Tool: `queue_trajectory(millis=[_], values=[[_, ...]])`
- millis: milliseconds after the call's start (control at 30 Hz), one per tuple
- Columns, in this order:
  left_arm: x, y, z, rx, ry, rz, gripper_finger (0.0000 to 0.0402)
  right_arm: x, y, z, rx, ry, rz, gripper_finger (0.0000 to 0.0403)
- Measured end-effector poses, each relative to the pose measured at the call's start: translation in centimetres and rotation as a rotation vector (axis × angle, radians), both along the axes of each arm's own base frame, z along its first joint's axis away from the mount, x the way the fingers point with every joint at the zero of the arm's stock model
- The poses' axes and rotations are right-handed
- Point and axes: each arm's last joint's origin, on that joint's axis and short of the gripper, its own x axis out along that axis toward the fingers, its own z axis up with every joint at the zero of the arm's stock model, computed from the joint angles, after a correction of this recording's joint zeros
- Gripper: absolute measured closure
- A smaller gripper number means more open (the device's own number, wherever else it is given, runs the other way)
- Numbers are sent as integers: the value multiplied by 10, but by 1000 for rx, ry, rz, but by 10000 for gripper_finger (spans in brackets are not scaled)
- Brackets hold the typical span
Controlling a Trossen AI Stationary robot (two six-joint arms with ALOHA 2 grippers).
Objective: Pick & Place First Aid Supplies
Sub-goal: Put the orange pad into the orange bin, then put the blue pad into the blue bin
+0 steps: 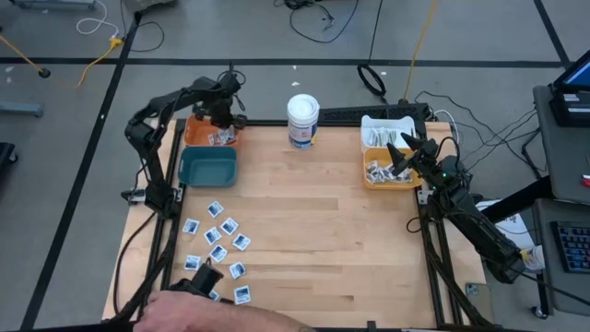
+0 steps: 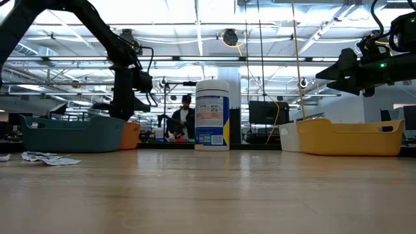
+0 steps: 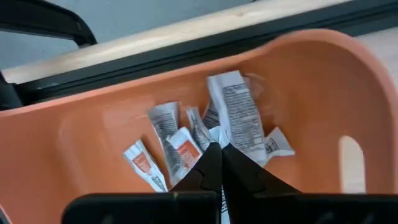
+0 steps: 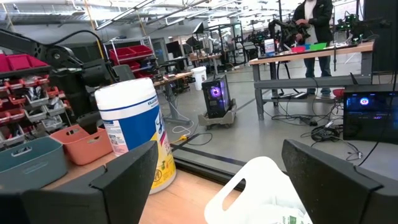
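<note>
Several square white-and-blue sachets (image 1: pixel 221 242) lie flat on the table's near left part; the low view shows them as a small heap (image 2: pixel 42 157). More packets, whitish strips and ones with red marks (image 3: pixel 205 140), lie in the orange bin (image 1: pixel 214 134). Wrapped strips fill the yellow bin (image 1: pixel 385 171) and the white bin (image 1: pixel 387 129). My left gripper (image 3: pixel 217 149) is shut and points down into the orange bin, just over its packets. My right gripper (image 4: pixel 227 180) is open wide and hangs well above the yellow bin (image 2: pixel 351 136). My left gripper's shut fingertips (image 3: pixel 210 155) stand from above over the heap of packets in the orange bin. I cannot tell whether they touch a packet.
A teal bin (image 1: pixel 207 166) sits just in front of the orange one. A tall white tub with a blue label (image 1: pixel 302 120) stands at the far edge, mid-table. A person's hand (image 1: pixel 217 304) reaches in at the near edge beside the sachets. The table's middle (image 1: pixel 323 231) is bare wood.
</note>
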Motion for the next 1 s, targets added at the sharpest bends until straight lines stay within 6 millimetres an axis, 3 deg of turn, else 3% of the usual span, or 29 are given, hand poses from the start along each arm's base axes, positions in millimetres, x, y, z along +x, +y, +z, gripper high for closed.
queue_trajectory(millis=[300,533,733,1000], values=[[3,-1,0,19,11,57,365,0,0,0,0,0,0,66],[1,-5,11,28,-7,64,277,0,0,0,0,0,0,66],[-3,-23,27,-33,42,63,208,0,0,0,1,0,0,66],[-1,-50,47,-94,88,27,163,0,0,0,0,0,0,66]])
